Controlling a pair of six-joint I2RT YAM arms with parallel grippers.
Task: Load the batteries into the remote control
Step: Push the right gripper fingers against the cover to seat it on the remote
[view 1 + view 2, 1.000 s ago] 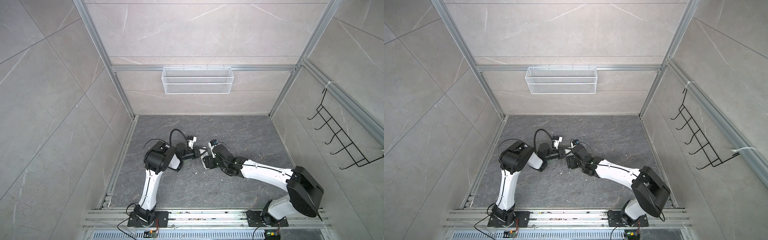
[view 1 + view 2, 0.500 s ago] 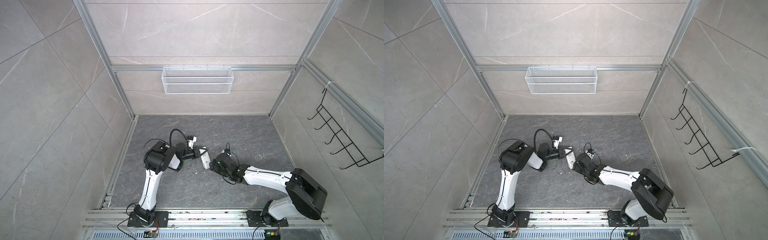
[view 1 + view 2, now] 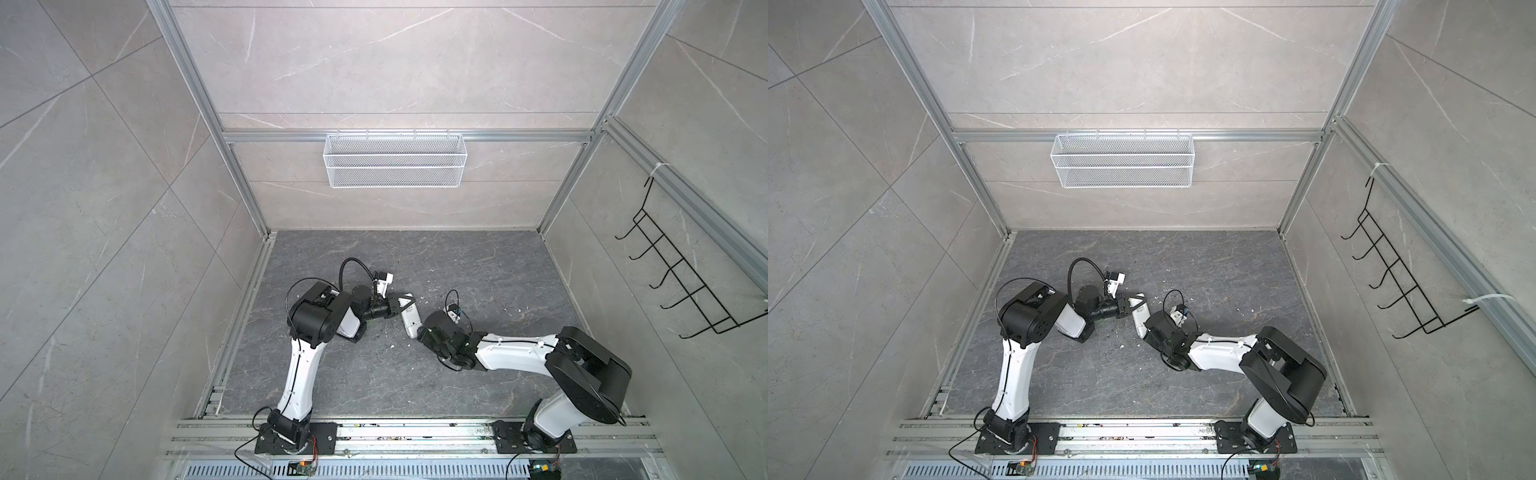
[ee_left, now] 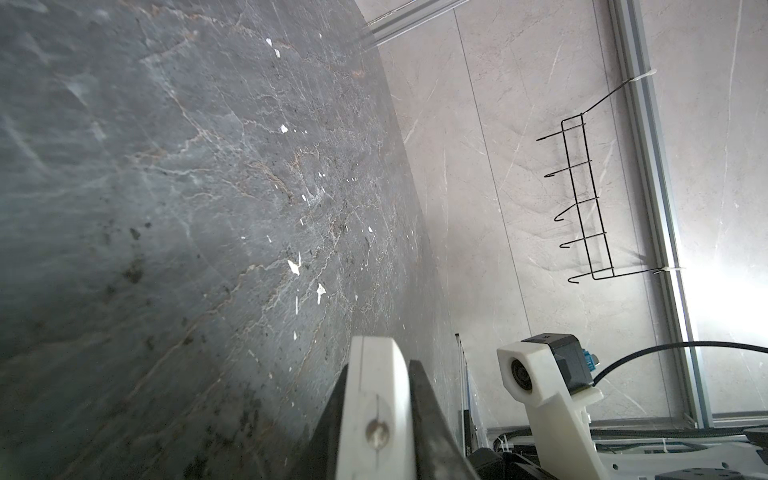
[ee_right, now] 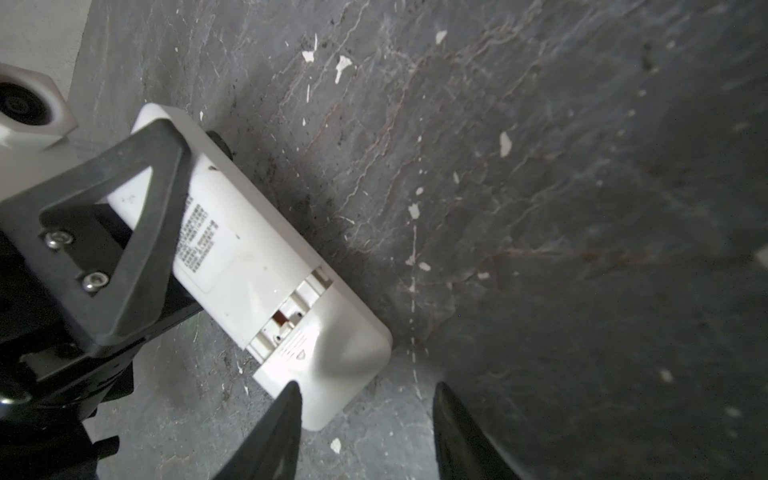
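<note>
remote control (image 5: 266,266) back side up, low by the grey floor (image 5: 540,208) between my 2 arms, my left gripper (image 3: 402,304) clamped on one end, my right gripper (image 5: 365,388) parted and empty by the other end

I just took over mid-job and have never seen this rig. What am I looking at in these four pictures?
Two robot arms stand on a rail at the front. Both top views look down from overhead. Each wrist view rides on one arm, looking along its tool. The left tool is shut on one end of the white remote, back side showing. The right tool hovers open at the remote's other end, holding nothing. White flecks lie on the dark table; no batteries show.
</note>
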